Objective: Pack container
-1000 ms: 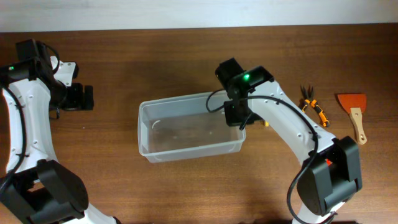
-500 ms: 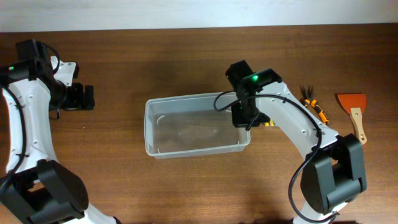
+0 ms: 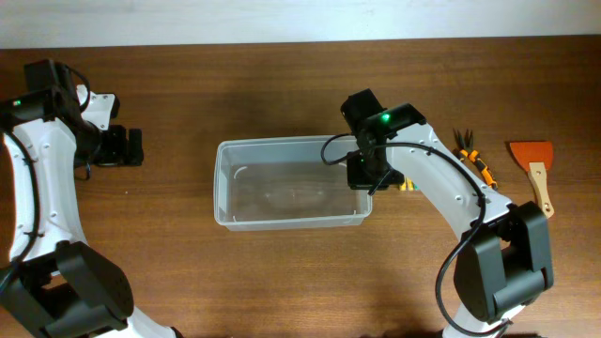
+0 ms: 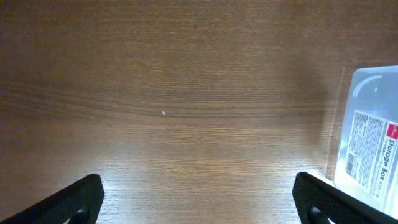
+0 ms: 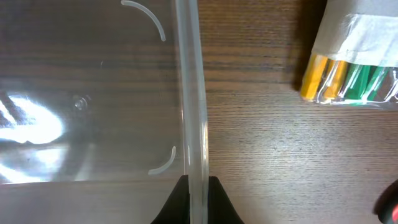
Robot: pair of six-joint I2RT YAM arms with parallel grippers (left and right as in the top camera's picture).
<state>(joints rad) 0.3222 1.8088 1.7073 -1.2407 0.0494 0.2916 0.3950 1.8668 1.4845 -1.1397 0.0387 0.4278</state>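
Observation:
The container [image 3: 291,188] is a clear plastic tub, empty, lying square in the middle of the table. My right gripper [image 3: 362,178] is shut on its right wall. In the right wrist view the two black fingertips pinch the rim [image 5: 189,93] at the bottom edge, where the right gripper [image 5: 198,194] sits. My left gripper [image 3: 131,147] is open and empty at the far left, well apart from the tub. In the left wrist view the left gripper [image 4: 199,205] hangs over bare wood, with the tub's labelled corner [image 4: 373,130] at the right.
A small clear case of coloured bits [image 3: 404,185] lies just right of the tub and also shows in the right wrist view [image 5: 354,68]. Orange-handled pliers [image 3: 474,161] and an orange scraper [image 3: 535,169] lie at the far right.
My right gripper has dragged the tub to the right, then a little back left. The tub has turned from tilted to square with the table. The left arm has not moved.

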